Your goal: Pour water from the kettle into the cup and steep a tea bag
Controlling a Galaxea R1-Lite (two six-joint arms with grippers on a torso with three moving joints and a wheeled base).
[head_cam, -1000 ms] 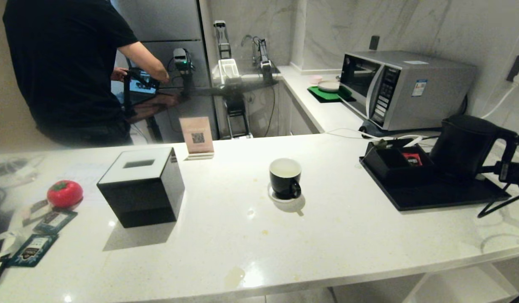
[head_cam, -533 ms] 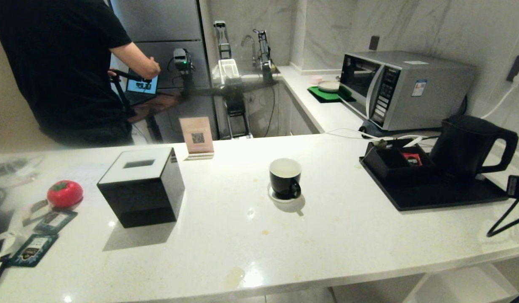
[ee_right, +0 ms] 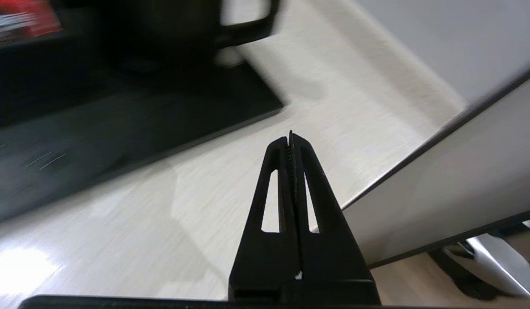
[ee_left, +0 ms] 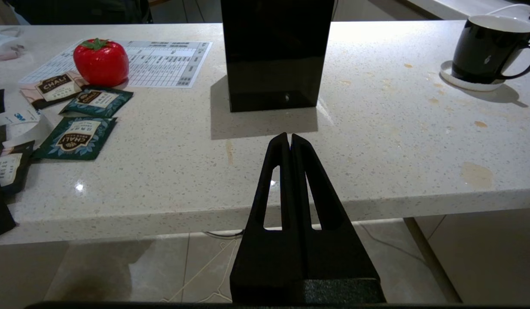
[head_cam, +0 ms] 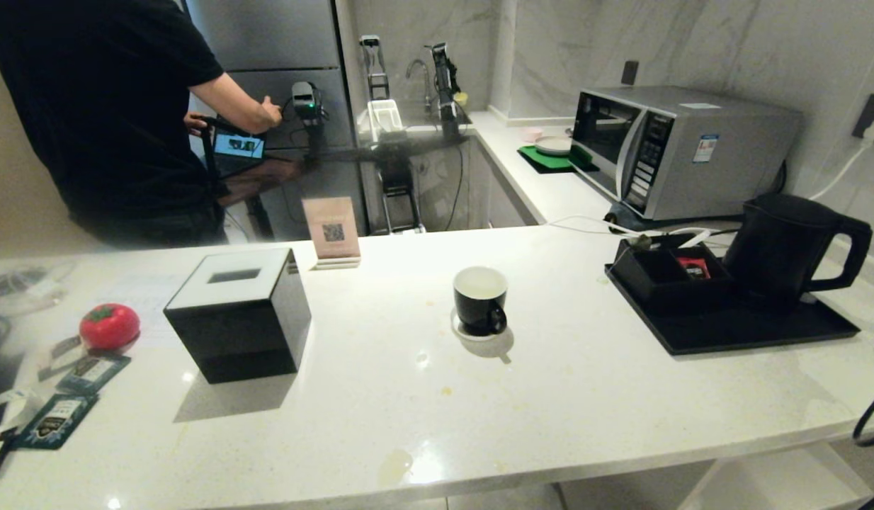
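Observation:
The matte black kettle (head_cam: 784, 244) stands upright on a black tray (head_cam: 734, 329) at the right of the counter, its loop handle toward the right edge. The black cup (head_cam: 480, 297) sits on a white coaster mid-counter; it also shows in the left wrist view as the cup (ee_left: 488, 47). My right gripper (ee_right: 290, 138) is shut and empty, low beside the tray's near right corner, with the blurred kettle handle (ee_right: 248, 30) ahead of it. My left gripper (ee_left: 290, 137) is shut and empty, parked before the counter's front edge. The tea bag packets are in view at the left of the counter.
A black cube box (head_cam: 239, 312), a red tomato-shaped object (head_cam: 109, 326) and teal packets (head_cam: 54, 418) lie at the left. A small black box (head_cam: 667, 273) sits on the tray, with a microwave (head_cam: 685, 149) behind. A person (head_cam: 104, 106) stands beyond the counter.
My right gripper was open at the kettle's handle, then drew back right and down off it and shut. The kettle stays on the tray. The left arm has not moved.

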